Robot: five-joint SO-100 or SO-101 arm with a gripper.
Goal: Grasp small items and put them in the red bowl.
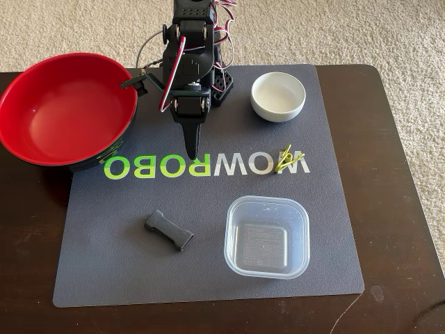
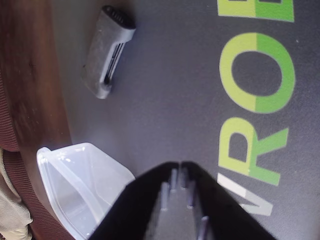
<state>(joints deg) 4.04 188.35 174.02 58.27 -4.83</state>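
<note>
Fixed view: arm [image 1: 188, 62] at the far edge of the grey mat [image 1: 104, 271], jaws together, empty, tip pointing down over the "WOWROBO" lettering [image 1: 205, 165]. Red bowl [image 1: 66, 108] at left, half on the mat, half on the dark counter [image 1: 396, 209], nothing in it. White bowl [image 1: 278, 97] right of the arm. Yellow-green clip [image 1: 288, 160] on the lettering's right end. Black bone piece [image 1: 168, 230] near-left on the mat; clear container [image 1: 267, 236] to its right, apart.

Wrist view: jaws closed at the bottom edge, tips meeting above the mat, holding nothing. Bone piece top left, container corner bottom left, neither touched.
</note>
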